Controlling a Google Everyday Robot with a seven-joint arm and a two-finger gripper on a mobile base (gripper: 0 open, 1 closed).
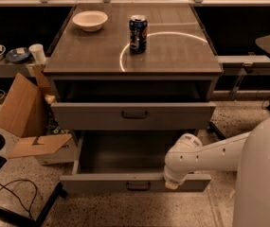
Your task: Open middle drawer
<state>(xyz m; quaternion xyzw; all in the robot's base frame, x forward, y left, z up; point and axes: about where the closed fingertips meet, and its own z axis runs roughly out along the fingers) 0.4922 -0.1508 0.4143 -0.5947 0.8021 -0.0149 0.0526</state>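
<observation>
The middle drawer [101, 182] is the low grey front with a small dark bar handle [138, 186]. It stands pulled well out near the bottom of the view, and its inside [120, 152] is bare. My gripper [172, 184] comes in from the right on a white arm [210, 154]. It sits at the drawer's front panel, right of the handle. The taller-fronted top drawer [92, 116], with a wider handle [134, 114], is pulled out a little above it. The third drawer is hidden below.
A blue soda can [138, 28] and a white bowl [90, 20] stand on the cabinet top [182, 56]. An open cardboard box [25, 112] lies on the floor at the left. A black chair base and cables [2, 193] are at the lower left. My white body [262, 183] fills the lower right.
</observation>
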